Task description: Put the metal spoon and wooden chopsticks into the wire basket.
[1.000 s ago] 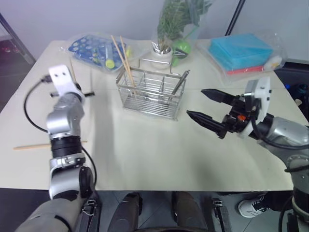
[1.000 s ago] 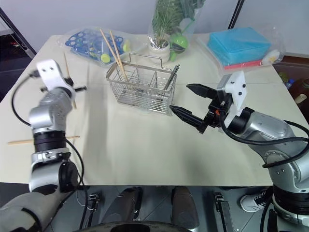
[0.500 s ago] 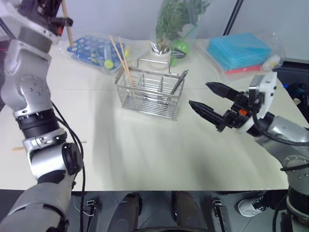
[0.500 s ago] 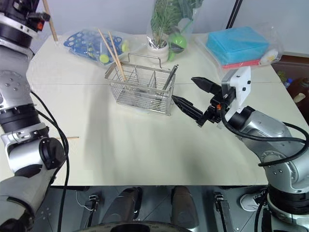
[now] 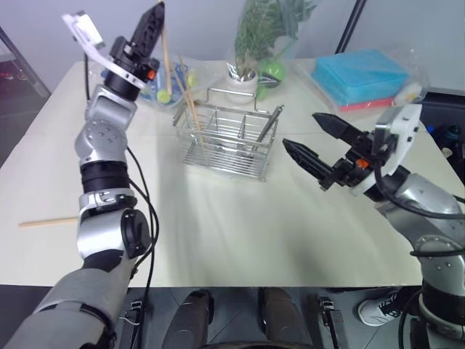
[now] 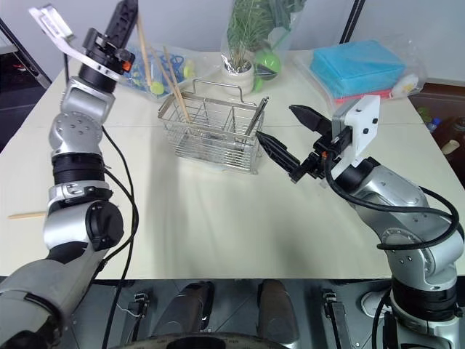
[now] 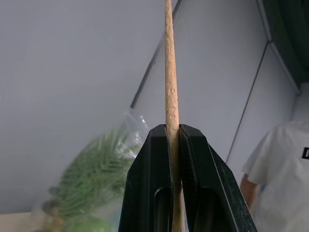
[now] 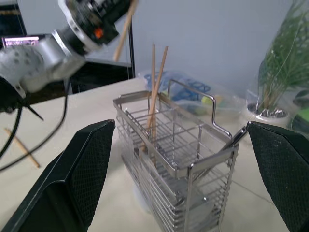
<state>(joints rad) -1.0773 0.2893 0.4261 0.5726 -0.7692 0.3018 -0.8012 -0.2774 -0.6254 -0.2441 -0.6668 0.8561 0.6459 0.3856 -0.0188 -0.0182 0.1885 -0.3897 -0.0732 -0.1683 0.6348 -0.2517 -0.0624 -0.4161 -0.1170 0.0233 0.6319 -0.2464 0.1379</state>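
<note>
One wooden chopstick (image 7: 169, 92) is pinched near-upright in the closed left gripper (image 5: 151, 18); two (image 5: 187, 94) lean in the wire basket (image 5: 227, 140); right gripper (image 5: 312, 143) is spread empty

Four wooden chopsticks: two in the basket (image 5: 227, 139), one gripped (image 5: 166, 54), one on the table (image 5: 47, 222). One spoon (image 5: 270, 123).

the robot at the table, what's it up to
It is loading cutlery into the wire basket. The left gripper, raised above the table, pinches one wooden chopstick between its fingers. Two chopsticks and the metal spoon already stand in the basket. Another chopstick lies on the table. The right gripper hovers open beside the basket.
</note>
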